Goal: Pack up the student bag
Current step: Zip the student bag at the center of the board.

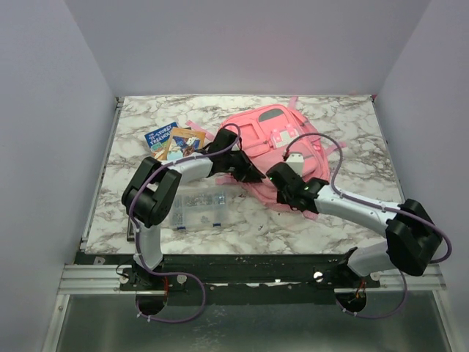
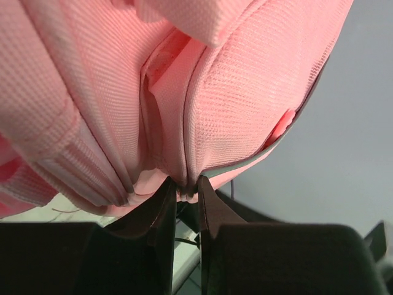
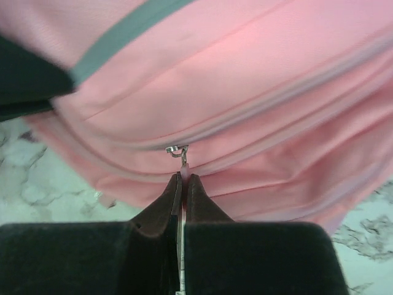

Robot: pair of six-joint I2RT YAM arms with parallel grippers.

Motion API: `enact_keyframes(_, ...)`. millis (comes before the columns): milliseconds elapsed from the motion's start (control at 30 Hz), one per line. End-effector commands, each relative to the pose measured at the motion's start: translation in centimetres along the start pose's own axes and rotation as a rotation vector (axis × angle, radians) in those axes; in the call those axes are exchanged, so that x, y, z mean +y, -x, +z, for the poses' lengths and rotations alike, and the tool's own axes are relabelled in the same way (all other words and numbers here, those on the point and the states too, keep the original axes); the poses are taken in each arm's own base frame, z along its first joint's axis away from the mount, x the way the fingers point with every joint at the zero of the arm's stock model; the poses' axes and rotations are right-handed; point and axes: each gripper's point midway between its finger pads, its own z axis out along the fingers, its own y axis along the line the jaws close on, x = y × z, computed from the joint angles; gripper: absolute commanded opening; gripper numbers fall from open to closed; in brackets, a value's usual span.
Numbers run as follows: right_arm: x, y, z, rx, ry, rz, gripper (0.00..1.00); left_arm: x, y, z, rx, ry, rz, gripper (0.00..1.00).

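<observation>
Item: student bag [image 1: 275, 136]. Right gripper [image 3: 183, 179] is pinching its zipper pull [image 3: 182, 158], zip running crosswise ahead; left gripper [image 2: 184, 187] is clamping the bag's edge.

A counter [image 1: 344, 139] with a white, grey-veined marble pattern fills the middle of the enclosure. Plain pale grey-lavender walls close it in on three sides: the back wall [image 1: 249, 44], the left wall [image 1: 44, 147] and the right wall [image 1: 432, 88]. A silver metal rail [image 1: 95, 279] runs along the counter's near edge, with a dull grey surface [image 1: 256, 326] below it. The light is soft and even, without hard shadows.
</observation>
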Motion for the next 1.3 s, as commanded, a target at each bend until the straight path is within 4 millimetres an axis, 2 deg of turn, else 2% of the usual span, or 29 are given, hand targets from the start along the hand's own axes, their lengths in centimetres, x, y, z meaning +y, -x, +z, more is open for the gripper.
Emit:
enact_keyframes(0, -7.5, -2.8, -0.5, 0.155, -0.196, 0.086, 0.01, 0.9, 4.4, -1.7, -0.109, 0.031, 0.023, 0.00)
enact_keyframes(67, -8.6, -1.9, -0.7, 0.134, -0.233, 0.120, 0.01, 1.0, 4.9, -2.1, -0.114, 0.041, 0.046, 0.00)
enact_keyframes(167, -9.0, -0.1, -1.2, 0.094, -0.257, 0.107, 0.01, 1.0, 5.0, -2.4, -0.108, 0.056, 0.088, 0.00)
enact_keyframes(300, -8.2, 1.9, -0.8, 0.063, -0.226, 0.002, 0.01, 0.2, 4.9, -2.4, -0.088, 0.042, 0.116, 0.00)
enact_keyframes(433, -8.1, 3.0, -0.2, 0.070, -0.214, -0.106, 0.01, 0.3, 4.1, -2.9, -0.064, 0.046, 0.128, 0.00)
enact_keyframes(533, -7.1, 3.3, -0.2, 0.061, -0.146, -0.133, 0.01, 0.4, 2.5, -3.8, -0.029, 0.020, 0.105, 0.23)
enact_keyframes(667, -5.5, 3.3, -0.6, 0.048, -0.035, -0.125, 0.01, 0.2, -1.4, -4.5, 0.043, -0.066, 0.074, 0.47)
enact_keyframes(767, -5.4, 3.5, -1.0, 0.023, -0.013, -0.104, 0.01, 0.6, -3.4, -4.6, 0.038, -0.062, 0.034, 0.59)
enact_keyframes(833, -5.2, 3.8, -1.2, 0.005, 0.002, -0.097, 0.01, 0.8, -4.2, -4.1, 0.035, -0.070, -0.005, 0.64)
enact_keyframes(1000, -5.2, 3.9, -1.2, 0.008, 0.006, -0.107, 0.01, -1.2, -5.1, -1.8, 0.091, -0.101, -0.004, 0.66)
enact_keyframes(1133, -5.4, 4.0, -1.6, -0.005, 0.006, -0.109, 0.01, -2.4, -5.1, -0.9, 0.047, -0.105, 0.016, 0.66)
enact_keyframes(1267, -5.7, 4.7, -2.1, -0.046, 0.002, -0.099, 0.01, -2.1, -4.4, 0.3, 0.036, -0.086, 0.005, 0.55)
